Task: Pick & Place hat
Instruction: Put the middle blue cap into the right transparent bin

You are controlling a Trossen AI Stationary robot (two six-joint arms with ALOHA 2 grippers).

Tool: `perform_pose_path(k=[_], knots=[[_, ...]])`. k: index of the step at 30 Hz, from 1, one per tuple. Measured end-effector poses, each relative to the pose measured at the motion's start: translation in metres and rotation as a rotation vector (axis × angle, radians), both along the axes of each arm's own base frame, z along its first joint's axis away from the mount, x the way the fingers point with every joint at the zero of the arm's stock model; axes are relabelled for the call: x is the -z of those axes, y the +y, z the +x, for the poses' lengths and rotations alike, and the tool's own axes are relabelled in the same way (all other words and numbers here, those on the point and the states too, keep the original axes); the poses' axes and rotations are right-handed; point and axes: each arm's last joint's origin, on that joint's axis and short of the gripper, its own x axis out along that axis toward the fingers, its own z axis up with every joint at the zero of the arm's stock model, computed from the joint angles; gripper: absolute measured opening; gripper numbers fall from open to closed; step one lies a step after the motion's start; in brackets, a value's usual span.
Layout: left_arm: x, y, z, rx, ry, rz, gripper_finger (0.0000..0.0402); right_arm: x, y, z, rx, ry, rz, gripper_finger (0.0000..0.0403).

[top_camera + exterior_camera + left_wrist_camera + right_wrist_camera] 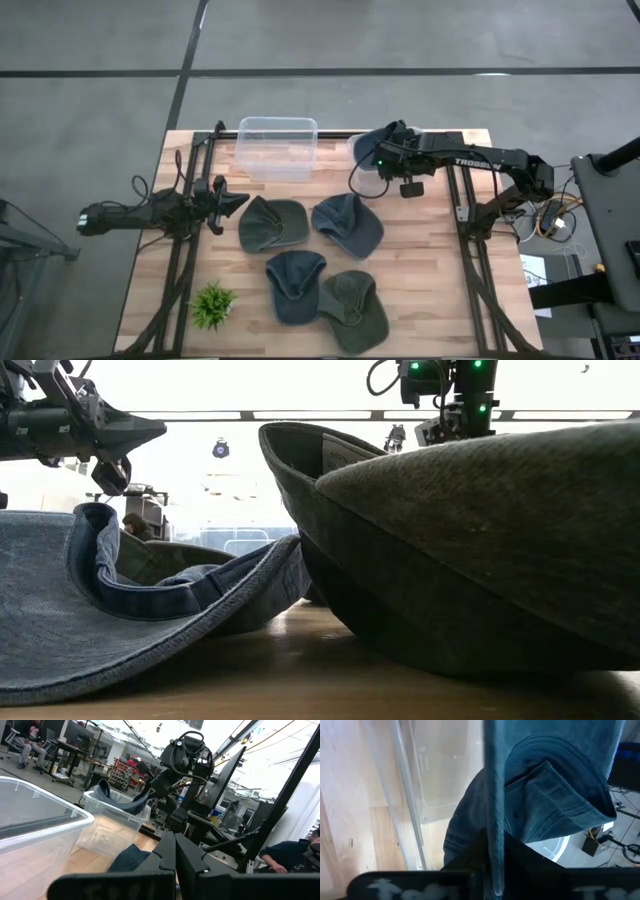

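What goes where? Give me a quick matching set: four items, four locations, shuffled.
Items:
1. small green plant
2. clear plastic bin
3. blue denim hat in the right hand
4. left hand

Places:
A. held up at the far edge, right of the bin
B. near left corner
C. far edge, centre
D. left side, beside an olive cloth hat

Pairs: 1-B, 2-C, 3-A, 4-D

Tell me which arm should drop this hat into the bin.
Right. Its end effector is shut on the blue hat beside the clear bin. The left end effector waits near the table's left edge, holding nothing.
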Motion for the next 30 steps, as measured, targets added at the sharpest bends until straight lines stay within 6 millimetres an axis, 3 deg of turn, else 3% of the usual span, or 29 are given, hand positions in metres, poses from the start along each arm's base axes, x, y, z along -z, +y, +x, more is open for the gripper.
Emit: perform_pose_path(k=[16,23,30], knots=[[0.0,0.0,0.0,0.001,-0.001,-0.003,0.0,0.0,0.001,-0.002,0.002,0.018,0.009,0.0142],[0.0,0.0,0.0,0.002,-0.001,-0.004,0.0,-0.005,0.002,-0.006,-0.019,0.069,0.023,0.0159],[0.0,0.0,0.0,0.002,-0.001,-0.004,0.0,-0.033,0.001,-0.002,-0.019,-0.015,0.022,0.0155]])
